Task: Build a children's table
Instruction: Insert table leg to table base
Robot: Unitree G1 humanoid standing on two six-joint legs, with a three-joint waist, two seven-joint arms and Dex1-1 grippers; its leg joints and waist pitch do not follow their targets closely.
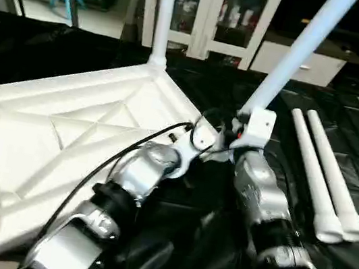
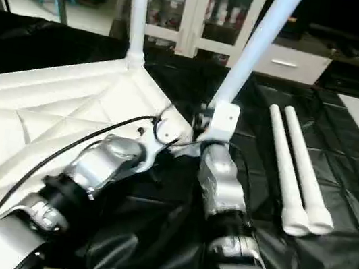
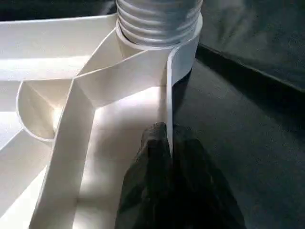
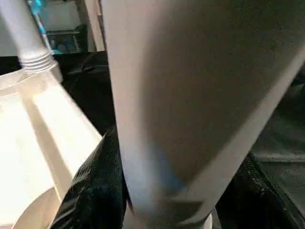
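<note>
Table top: large white plastic panel, lying ribbed side up on black sheeting. This panel is the landmark for all places below.

Fitted leg: white tube, upright in the round socket at the panel's far corner; a threaded collar shows at its foot in the right wrist view.

Held leg: white tapered tube, tilted, rising up and away from the panel's right edge. Its lower end sits at the right gripper, whose black fingers stand part-spread on either side of the tube, gripping it.

Spare legs: two white tubes, lying side by side and touching on the black sheeting, well to the right of the panel, flared ends toward the robot.

Left gripper: fingers pressed together, pinching the thin upright rim wall of the panel near the socketed corner.

Silver forearms: both reach in from the near side, meeting beside the panel's right edge.

Cabinet: white with glass doors, beyond the panel's far corner.
</note>
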